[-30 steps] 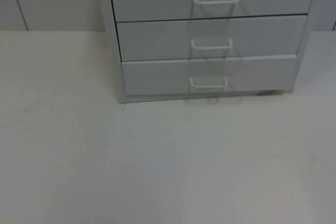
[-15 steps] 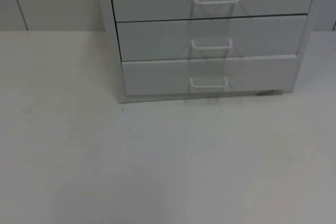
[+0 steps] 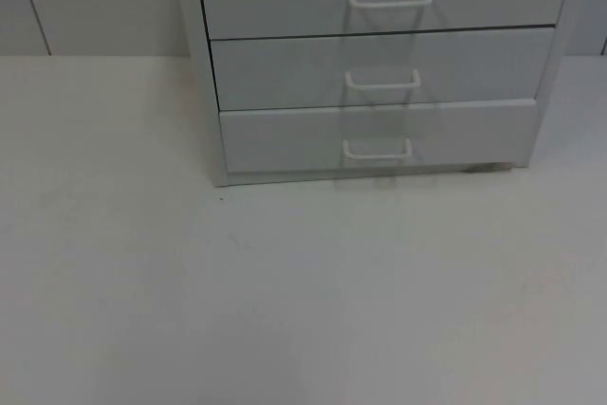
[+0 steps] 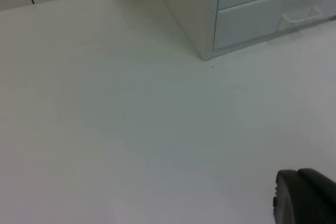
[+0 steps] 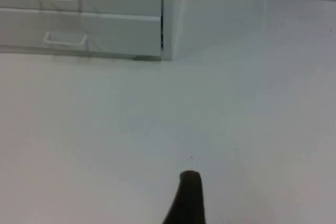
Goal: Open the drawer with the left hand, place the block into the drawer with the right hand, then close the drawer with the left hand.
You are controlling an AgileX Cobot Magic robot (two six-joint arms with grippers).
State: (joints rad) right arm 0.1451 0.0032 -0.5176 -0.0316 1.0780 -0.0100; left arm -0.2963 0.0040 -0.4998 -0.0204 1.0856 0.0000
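Reaching for the drawer (image 3: 379,138) comes first: the left gripper (image 4: 304,198) should approach a handle (image 3: 377,149) squarely and hook it before pulling straight out. Both grippers hover over the table (image 3: 285,310), well apart from the cabinet (image 3: 379,64); the left is shut, the right's opening I cannot tell. Only the grippers have moved since earlier.
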